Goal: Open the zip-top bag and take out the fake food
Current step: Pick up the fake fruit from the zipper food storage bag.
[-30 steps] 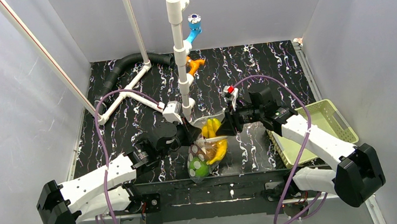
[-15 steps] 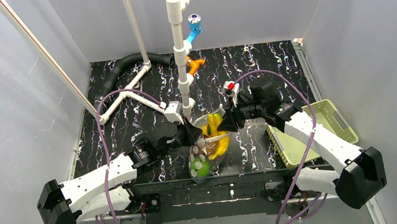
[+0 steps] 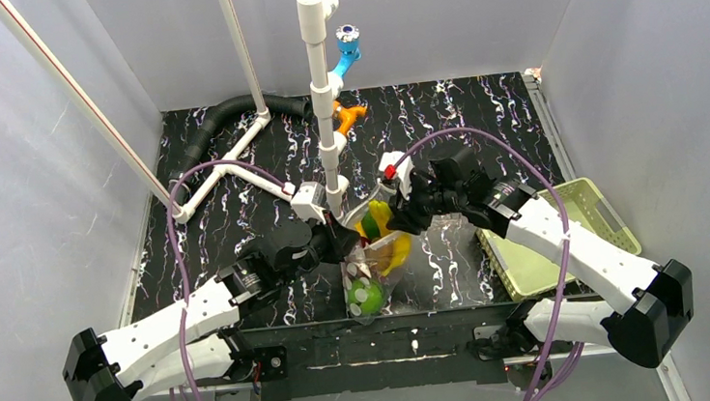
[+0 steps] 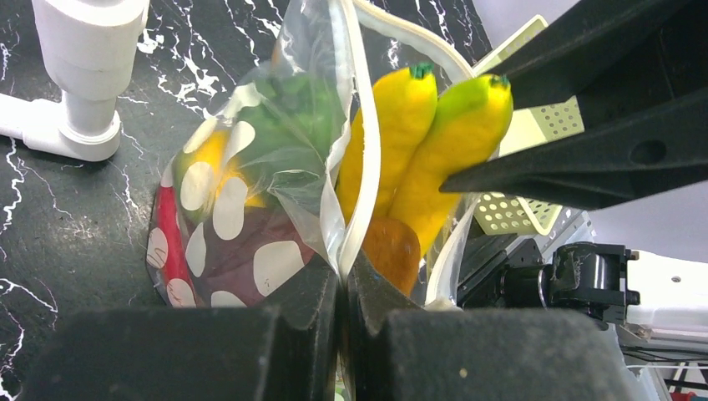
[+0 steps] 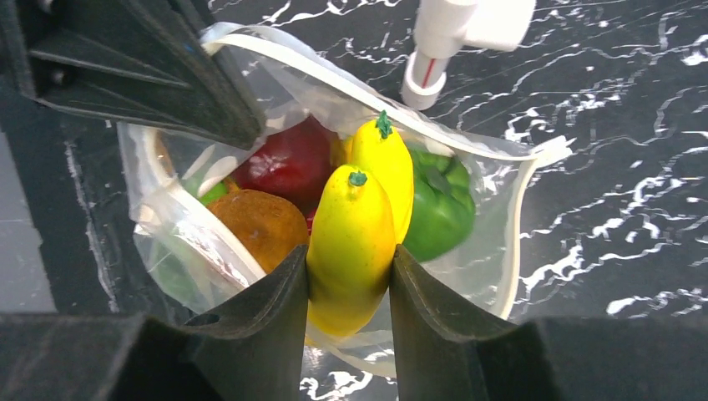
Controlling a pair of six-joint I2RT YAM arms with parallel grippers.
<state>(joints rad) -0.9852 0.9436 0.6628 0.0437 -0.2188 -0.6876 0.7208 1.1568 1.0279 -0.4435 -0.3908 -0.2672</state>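
Between the two grippers, the zip-top bag [image 5: 499, 219] hangs mouth-open. The left gripper [image 4: 342, 280] has its fingers pressed together on the bag's zip rim, and the dotted face sags below and to one side of the pinch. The right gripper [image 5: 349, 269] reaches into the mouth from the opposite side, clamped on one of the two yellow bananas, one pad on each flank. The bananas' green-tipped stems point away from the right wrist. Just beyond the right fingertips, inside the bag, are a green pepper [image 5: 438, 205], a red apple [image 5: 292, 163] and a brown kiwi [image 5: 255, 225]. Step: opening looks done and the removal stage is in hand, first piece gripped but not yet clear of the rim. Next move calls for the right gripper to draw the banana straight back out through the mouth while the left keeps the rim pinched and steady, so the bag isn't dragged along. The mesh basket [image 3: 590, 214] lies behind the right gripper, a likely drop spot.
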